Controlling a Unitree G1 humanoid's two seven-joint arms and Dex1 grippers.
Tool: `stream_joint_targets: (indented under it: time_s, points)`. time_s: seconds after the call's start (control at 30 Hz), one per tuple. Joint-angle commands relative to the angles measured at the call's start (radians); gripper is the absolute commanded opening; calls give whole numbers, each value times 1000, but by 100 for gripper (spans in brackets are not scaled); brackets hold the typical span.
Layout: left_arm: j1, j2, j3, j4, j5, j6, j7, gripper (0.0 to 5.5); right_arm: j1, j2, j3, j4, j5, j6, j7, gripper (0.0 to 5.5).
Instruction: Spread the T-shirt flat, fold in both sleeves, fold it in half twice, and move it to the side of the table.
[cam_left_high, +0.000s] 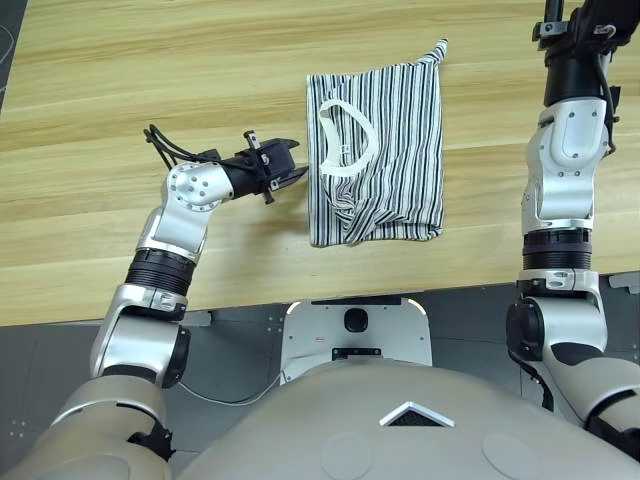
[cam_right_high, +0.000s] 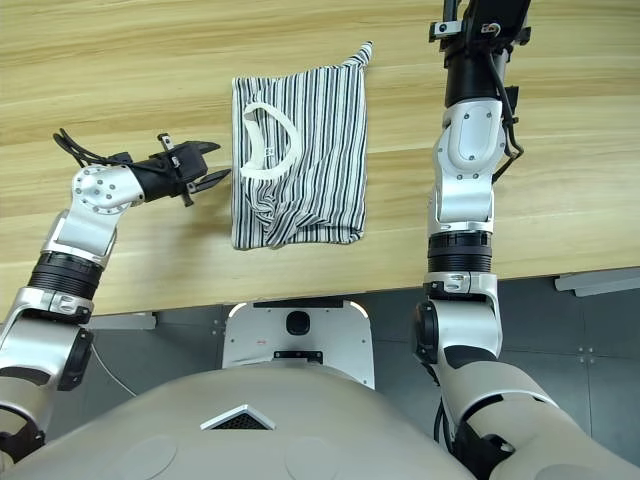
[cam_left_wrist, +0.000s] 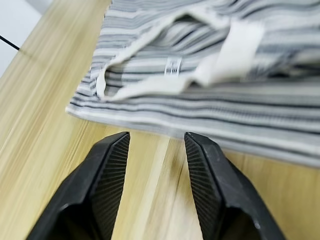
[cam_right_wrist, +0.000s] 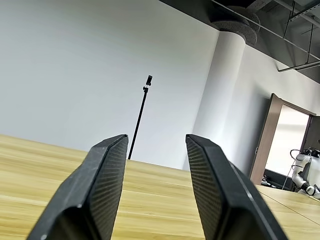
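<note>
1. You are looking at the shirt (cam_left_high: 378, 150) lying just above the centre of the left eye view. It is already folded into a narrow rectangle on the table (cam_left_high: 120, 90), with its collar (cam_left_high: 345, 140) facing up.
2. One corner (cam_left_high: 440, 48) is sticking out at the rectangle's upper right, so the fold is looking a little untidy there.
3. Your left gripper (cam_left_high: 298, 162) is sitting at centre-left, just beside the shirt's left edge and apart from it. It is pointing at the cloth with its jaws apart, probably lined up to take that edge for another fold.
4. In the left wrist view the fingers (cam_left_wrist: 112, 170) are hanging low over bare wood and framing the hem, holding nothing.
5. Your right arm is standing raised at the upper right of the frame, well clear of the shirt, likely to leave room for the left.
6. The right gripper (cam_right_wrist: 156, 137) is aiming out over the table toward the far wall, jaws parted and empty.
7. Judging by the layout, moving the shirt to the table's side is not yet done.
</note>
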Motion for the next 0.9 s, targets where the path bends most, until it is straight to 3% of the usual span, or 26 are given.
stream_joint_targets:
  time_s: [0.03, 0.17, 0.33, 0.53, 0.9]
  points:
    - [-61, -8, 71, -27, -33, -27, 54, 204, -23, 2, 4, 14, -2, -11, -1, 214]
    - [-37, -57, 114, -165, -156, -65, 34, 204, -22, 1, 3, 15, -3, -12, -1, 214]
    - [88, -42, -8, -367, -173, -18, -102, 204, -21, 3, 4, 16, -5, -16, -4, 214]
    - [110, -18, -96, -357, -75, 8, -150, 204, -21, 7, 6, 19, -6, -19, -4, 214]
    - [53, -35, -153, -220, 146, -2, -33, 204, -18, 13, 9, 19, -6, -28, -4, 214]
